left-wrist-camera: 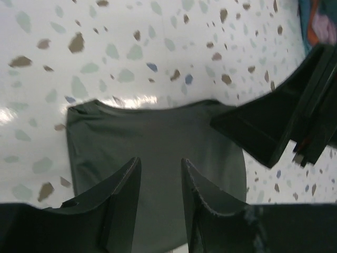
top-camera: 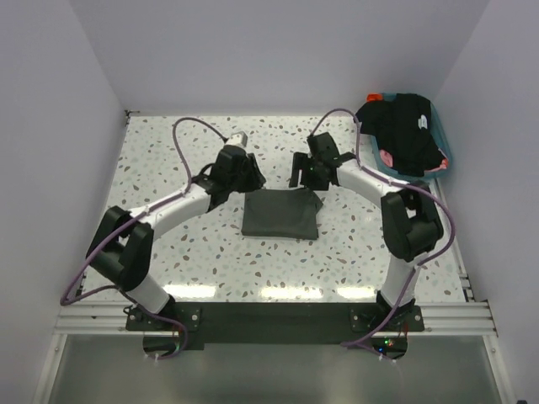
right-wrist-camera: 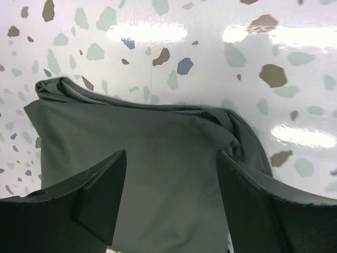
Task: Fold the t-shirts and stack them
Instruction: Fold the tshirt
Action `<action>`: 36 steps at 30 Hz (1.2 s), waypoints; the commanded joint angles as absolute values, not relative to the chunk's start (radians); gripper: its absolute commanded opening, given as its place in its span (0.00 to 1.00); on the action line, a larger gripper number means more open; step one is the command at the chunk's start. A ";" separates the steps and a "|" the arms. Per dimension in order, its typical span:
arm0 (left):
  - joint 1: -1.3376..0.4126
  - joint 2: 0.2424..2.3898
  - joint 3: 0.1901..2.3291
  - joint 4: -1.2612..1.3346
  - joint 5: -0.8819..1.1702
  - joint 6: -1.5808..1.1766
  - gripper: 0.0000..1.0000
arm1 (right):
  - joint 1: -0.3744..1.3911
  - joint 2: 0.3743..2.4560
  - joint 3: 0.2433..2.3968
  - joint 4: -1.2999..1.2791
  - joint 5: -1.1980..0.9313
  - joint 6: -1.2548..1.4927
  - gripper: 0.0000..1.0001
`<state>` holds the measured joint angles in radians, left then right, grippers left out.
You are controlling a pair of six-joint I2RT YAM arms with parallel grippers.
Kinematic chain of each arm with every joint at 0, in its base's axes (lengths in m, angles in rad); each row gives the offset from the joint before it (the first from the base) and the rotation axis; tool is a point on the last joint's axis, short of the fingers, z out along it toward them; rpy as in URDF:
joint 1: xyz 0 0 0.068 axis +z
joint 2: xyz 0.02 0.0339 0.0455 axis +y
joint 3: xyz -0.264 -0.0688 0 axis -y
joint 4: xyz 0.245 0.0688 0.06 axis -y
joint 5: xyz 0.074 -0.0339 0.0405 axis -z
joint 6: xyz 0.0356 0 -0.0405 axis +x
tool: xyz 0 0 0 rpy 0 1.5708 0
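Note:
A folded dark olive-grey t-shirt (top-camera: 280, 215) lies flat in the middle of the table. It also shows in the left wrist view (left-wrist-camera: 158, 132) and the right wrist view (right-wrist-camera: 142, 142). My left gripper (top-camera: 251, 178) hovers over its back left edge, open and empty (left-wrist-camera: 160, 167). My right gripper (top-camera: 298, 172) hovers over its back right corner, wide open and empty (right-wrist-camera: 171, 161). One of its fingers (left-wrist-camera: 274, 126) shows in the left wrist view. A black t-shirt with a small white mark (top-camera: 408, 126) lies heaped in the tub.
The teal plastic tub (top-camera: 445, 160) stands at the back right of the speckled table (top-camera: 168, 151), with some pink and orange cloth (top-camera: 386, 157) under the black shirt. White walls close in the table on three sides.

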<state>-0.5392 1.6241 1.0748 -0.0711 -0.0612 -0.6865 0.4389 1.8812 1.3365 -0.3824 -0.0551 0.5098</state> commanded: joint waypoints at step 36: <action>-0.733 1.611 0.919 -0.205 -0.258 -0.851 0.59 | 0.448 1.847 1.189 -0.357 0.049 0.468 0.72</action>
<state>-0.7704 1.7069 0.9352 -0.0780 -0.1616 -0.8913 0.4393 1.8389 1.1576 -0.3683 0.0601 0.4831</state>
